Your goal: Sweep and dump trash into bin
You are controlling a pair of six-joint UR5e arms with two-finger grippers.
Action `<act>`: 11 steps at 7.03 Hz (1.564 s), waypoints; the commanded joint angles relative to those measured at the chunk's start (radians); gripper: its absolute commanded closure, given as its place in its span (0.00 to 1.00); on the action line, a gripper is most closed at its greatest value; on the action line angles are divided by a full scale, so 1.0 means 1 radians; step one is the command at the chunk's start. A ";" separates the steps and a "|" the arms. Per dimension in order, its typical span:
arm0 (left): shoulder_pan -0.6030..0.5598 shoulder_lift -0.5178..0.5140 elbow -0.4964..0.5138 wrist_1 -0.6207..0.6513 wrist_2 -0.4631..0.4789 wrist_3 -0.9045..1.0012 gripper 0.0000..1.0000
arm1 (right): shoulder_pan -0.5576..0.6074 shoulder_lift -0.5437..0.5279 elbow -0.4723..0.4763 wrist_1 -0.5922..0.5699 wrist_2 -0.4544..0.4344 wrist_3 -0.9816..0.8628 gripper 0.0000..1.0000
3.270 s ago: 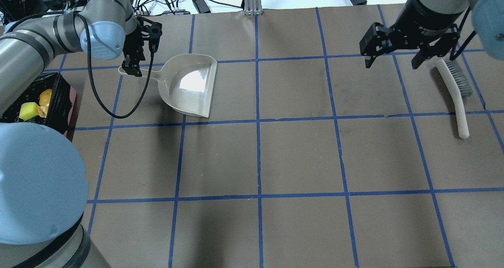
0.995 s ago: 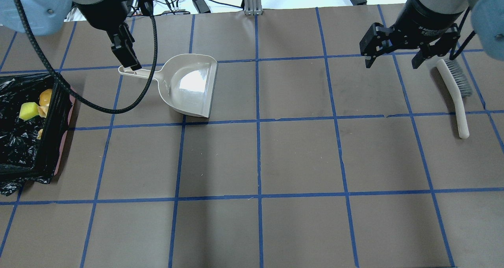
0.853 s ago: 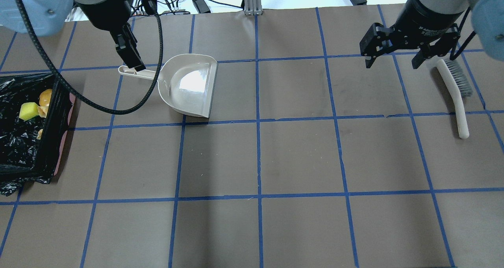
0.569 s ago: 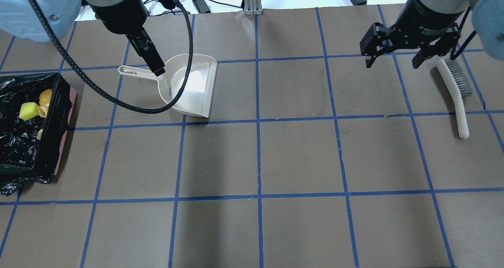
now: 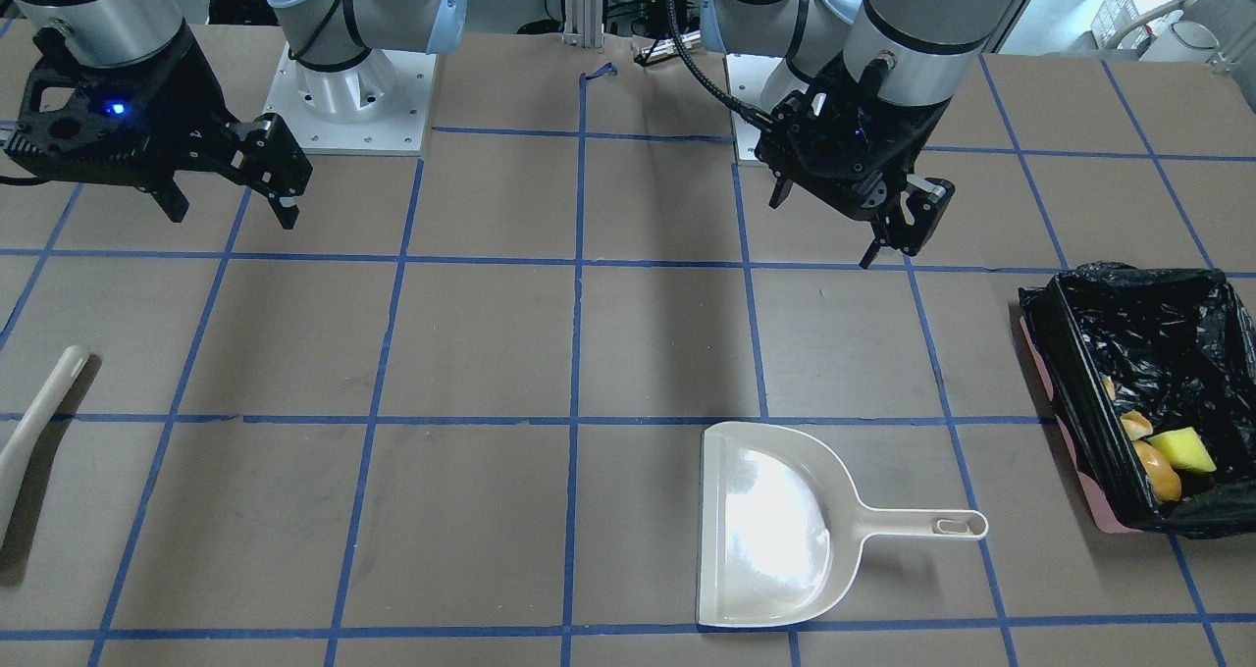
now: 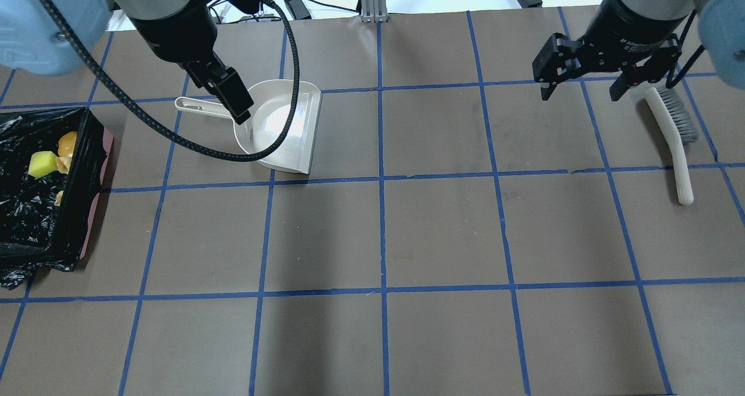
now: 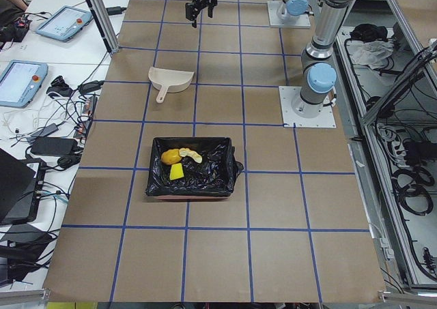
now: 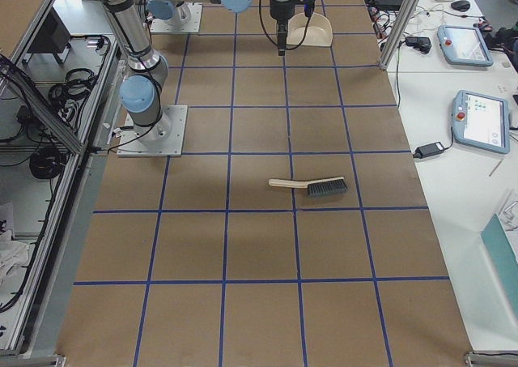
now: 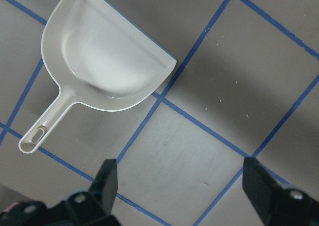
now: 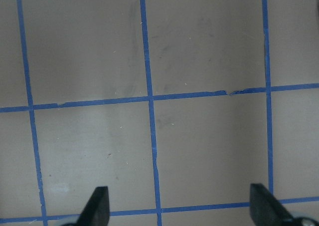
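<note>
Brown desk (image 10: 209,146) fills the view, marked into squares by blue tape lines (image 10: 152,136). One line runs across the middle, with a small ragged break right of centre, and three run top to bottom. At the lower edge the two dark fingers (image 10: 98,206) of the right end effector (image 10: 182,206) stand wide apart over another crosswise line. Faint scuffs mark the upper squares.

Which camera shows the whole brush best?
Exterior right: the brush lies whole and unobstructed, handle and bristles both clear. Overhead shows it beside the right gripper, bristles only partly seen. Front-facing catches just the handle's end at the frame edge. The remaining views miss it.
</note>
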 commanded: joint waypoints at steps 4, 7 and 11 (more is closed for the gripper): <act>0.006 0.014 -0.011 0.001 0.004 -0.388 0.00 | 0.001 -0.001 0.000 0.001 -0.001 0.000 0.00; 0.006 0.020 -0.011 0.001 0.001 -0.582 0.00 | -0.001 -0.001 0.000 0.001 -0.001 0.000 0.00; 0.008 0.024 -0.012 0.001 0.001 -0.590 0.00 | 0.001 -0.001 0.000 0.000 -0.002 0.000 0.00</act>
